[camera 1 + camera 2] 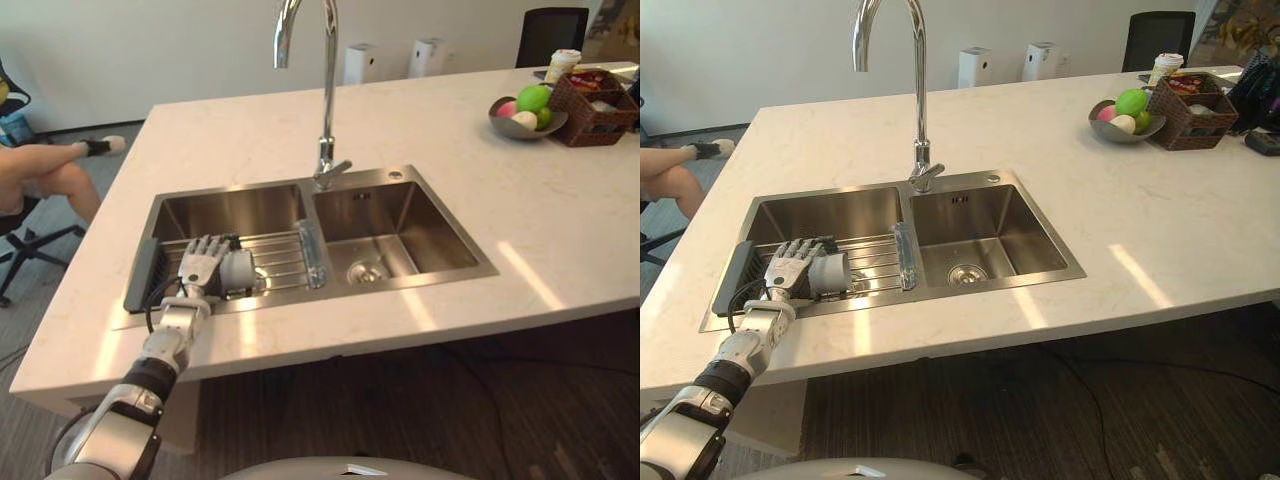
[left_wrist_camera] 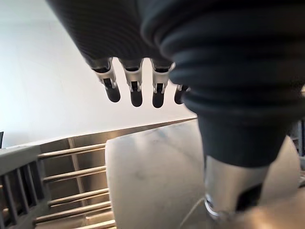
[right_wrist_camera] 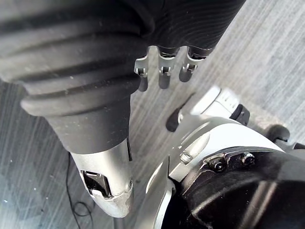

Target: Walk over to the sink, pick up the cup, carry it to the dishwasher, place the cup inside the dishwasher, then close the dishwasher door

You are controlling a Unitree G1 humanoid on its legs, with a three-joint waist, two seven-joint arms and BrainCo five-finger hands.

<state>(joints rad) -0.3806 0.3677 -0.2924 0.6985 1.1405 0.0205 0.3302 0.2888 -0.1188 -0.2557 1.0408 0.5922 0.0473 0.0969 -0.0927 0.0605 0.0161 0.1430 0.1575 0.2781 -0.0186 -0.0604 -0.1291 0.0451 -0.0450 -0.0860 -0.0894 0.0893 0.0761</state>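
Your right robot hand (image 3: pixel 163 75) hangs low over the floor (image 3: pixel 267 57), fingers relaxed and empty. Your left robot hand (image 1: pixel 200 262) sits over the wire rack (image 1: pixel 285 255) in the sink (image 1: pixel 400 215), fingers straight, gripping nothing. The cup (image 1: pixel 238 270) lies on its side on the rack, just beside that hand's thumb. Beyond the fingertips stands the faucet (image 1: pixel 327 90). Far across the surface (image 1: pixel 500 200) is a fruit bowl (image 1: pixel 500 120).
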